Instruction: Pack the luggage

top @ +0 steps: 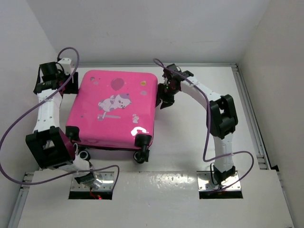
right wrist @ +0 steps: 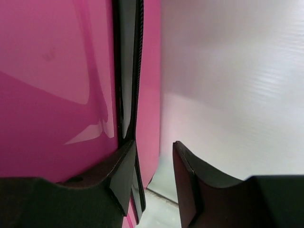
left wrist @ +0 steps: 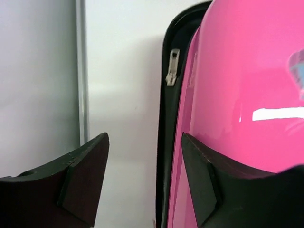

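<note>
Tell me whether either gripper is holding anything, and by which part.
Nothing is held. The left gripper is open at the suitcase's zipper edge, not closed on it. The right gripper is open beside the seam on the other side.

Small bright pink hard-shell suitcase, glossy, lying flat on white table, left of centre, slightly skewed. Both shells closed together. White cartoon animal print faces up, w/ a balloon & a few small marks around it. Black zipper trim runs btwn the two pink halves; silver zip pull hangs on it, left side. Small black wheels on near edge.
</note>
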`<move>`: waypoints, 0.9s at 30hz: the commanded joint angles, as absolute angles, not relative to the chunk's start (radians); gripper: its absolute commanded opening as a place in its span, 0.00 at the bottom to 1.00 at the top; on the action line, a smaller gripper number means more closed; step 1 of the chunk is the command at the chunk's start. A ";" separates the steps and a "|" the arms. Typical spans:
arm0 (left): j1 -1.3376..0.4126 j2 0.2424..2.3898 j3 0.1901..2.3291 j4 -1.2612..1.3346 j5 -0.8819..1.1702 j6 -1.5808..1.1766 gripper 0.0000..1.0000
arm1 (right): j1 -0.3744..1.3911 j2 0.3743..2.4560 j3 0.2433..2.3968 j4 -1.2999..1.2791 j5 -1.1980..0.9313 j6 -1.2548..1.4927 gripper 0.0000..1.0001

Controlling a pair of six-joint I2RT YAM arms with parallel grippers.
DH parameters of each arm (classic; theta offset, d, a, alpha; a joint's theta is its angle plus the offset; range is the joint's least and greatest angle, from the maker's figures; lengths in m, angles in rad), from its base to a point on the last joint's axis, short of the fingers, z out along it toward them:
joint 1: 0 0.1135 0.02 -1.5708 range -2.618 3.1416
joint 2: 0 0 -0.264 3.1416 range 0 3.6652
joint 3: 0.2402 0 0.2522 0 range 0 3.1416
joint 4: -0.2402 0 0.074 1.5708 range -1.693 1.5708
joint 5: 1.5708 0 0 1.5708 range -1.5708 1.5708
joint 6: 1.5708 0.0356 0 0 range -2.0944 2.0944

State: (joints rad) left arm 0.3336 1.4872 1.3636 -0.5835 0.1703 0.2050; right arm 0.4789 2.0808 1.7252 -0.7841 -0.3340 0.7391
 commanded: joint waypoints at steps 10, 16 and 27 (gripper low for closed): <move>-0.084 1.864 1.566 -0.692 0.774 -0.109 0.71 | 0.336 2.077 1.959 -0.457 -0.618 0.844 0.41; -0.060 1.915 1.571 -0.430 0.838 -0.314 0.75 | 0.304 2.129 2.040 -0.416 -0.634 0.824 0.44; 0.118 1.680 1.366 -0.629 0.451 -0.040 0.75 | 0.256 2.151 2.068 -0.348 -0.695 0.824 0.46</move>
State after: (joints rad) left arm 0.1726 1.7454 1.4696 -0.3862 0.3267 -0.1219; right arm 0.1696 2.2040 1.9297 -0.6777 -0.3374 0.7002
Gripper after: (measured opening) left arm 0.753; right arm 0.448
